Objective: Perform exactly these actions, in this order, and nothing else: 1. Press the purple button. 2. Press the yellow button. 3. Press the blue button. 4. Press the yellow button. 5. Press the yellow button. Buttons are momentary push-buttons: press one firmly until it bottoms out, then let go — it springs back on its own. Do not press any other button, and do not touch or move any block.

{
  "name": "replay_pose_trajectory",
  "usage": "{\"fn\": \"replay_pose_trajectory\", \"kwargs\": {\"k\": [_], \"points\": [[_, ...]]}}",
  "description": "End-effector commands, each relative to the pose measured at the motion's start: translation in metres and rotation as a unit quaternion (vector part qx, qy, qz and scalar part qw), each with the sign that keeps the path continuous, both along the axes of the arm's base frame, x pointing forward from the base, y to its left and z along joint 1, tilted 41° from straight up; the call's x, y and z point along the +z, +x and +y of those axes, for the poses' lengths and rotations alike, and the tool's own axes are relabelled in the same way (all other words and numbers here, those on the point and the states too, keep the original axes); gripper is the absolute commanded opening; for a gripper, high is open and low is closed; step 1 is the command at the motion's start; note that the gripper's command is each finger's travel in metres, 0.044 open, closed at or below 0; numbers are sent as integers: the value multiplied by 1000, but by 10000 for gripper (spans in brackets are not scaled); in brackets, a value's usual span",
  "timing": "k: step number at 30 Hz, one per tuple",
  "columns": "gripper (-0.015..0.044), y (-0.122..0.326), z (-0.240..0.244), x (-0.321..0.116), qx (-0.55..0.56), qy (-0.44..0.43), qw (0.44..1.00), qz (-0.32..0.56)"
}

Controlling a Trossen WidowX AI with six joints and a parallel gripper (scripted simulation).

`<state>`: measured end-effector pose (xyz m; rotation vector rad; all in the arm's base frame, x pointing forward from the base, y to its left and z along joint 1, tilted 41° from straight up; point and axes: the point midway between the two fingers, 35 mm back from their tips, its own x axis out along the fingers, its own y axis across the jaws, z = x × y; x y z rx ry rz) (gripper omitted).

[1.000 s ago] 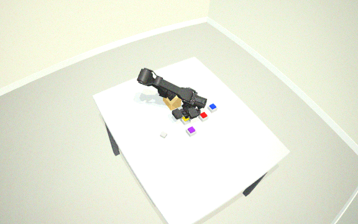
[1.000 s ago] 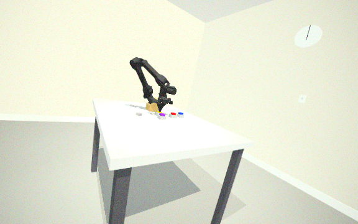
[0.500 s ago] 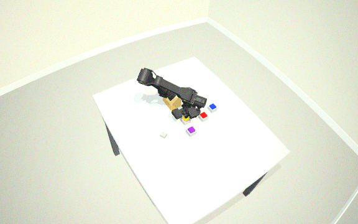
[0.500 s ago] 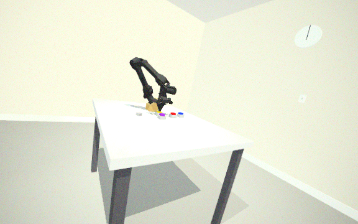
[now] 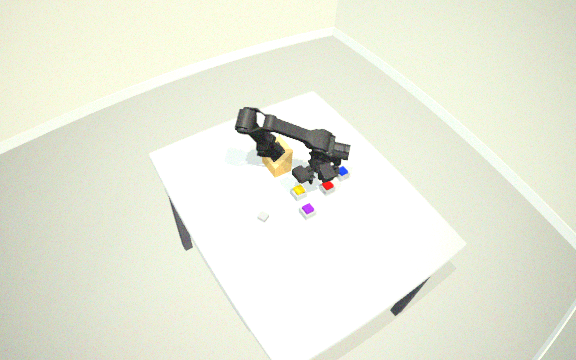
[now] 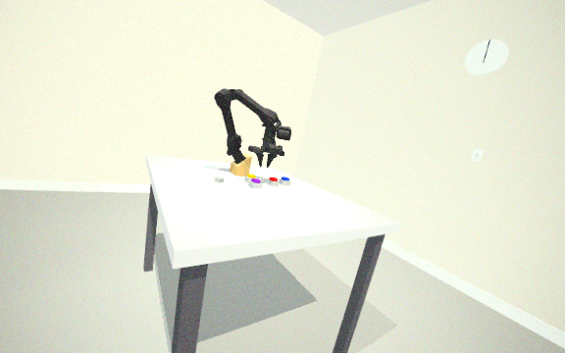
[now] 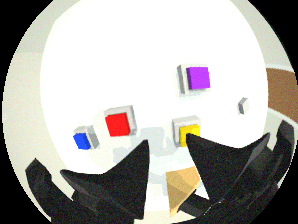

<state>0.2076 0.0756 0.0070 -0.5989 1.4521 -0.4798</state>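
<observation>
Wrist view, left to right: blue button (image 5: 343, 171) (image 6: 285, 179) (image 7: 82, 141) left of pincer (image 5: 311, 181) (image 6: 265, 166) (image 7: 168, 138), red button (image 5: 328, 185) (image 6: 273, 179) (image 7: 118, 124) nearer, also left. Pincer raised over table (image 5: 358, 260) (image 6: 273, 211) (image 7: 150, 60), fingers partly open, nothing gripped. Yellow button (image 5: 299, 190) (image 6: 251, 176) (image 7: 192, 131) behind its right fingertip; purple button (image 5: 308, 209) (image 6: 256, 181) (image 7: 198, 78) farther out; small pale block (image 5: 263, 216) (image 6: 220, 179) (image 7: 243, 105) far right.

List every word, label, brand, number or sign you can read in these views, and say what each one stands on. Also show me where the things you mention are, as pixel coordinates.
None can be read.
The wall clock (image 6: 495, 58): a dark hand shows on its pale face, but no numerals can be made out.
The buttons, purple (image 5: 308, 209) (image 6: 256, 181) (image 7: 198, 78), yellow (image 5: 299, 190) (image 7: 189, 135), red (image 5: 328, 185) (image 6: 273, 179) (image 7: 118, 125) and blue (image 5: 343, 171) (image 6: 285, 179) (image 7: 81, 141): colored caps, no lettering visible.
The arm (image 5: 288, 129) (image 6: 253, 104): no brand legible.
</observation>
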Motion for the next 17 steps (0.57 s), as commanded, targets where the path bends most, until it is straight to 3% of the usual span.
{"fn": "replay_pose_trajectory", "kwargs": {"k": [1,6,11,17], "points": [[283,15,48,-14,1,7,1000,-4],[400,23,106,-42,1,9,1000,-5],[400,18,151,-71,-1,4,1000,2],[400,18,152,-72,-1,4,1000,3]]}}
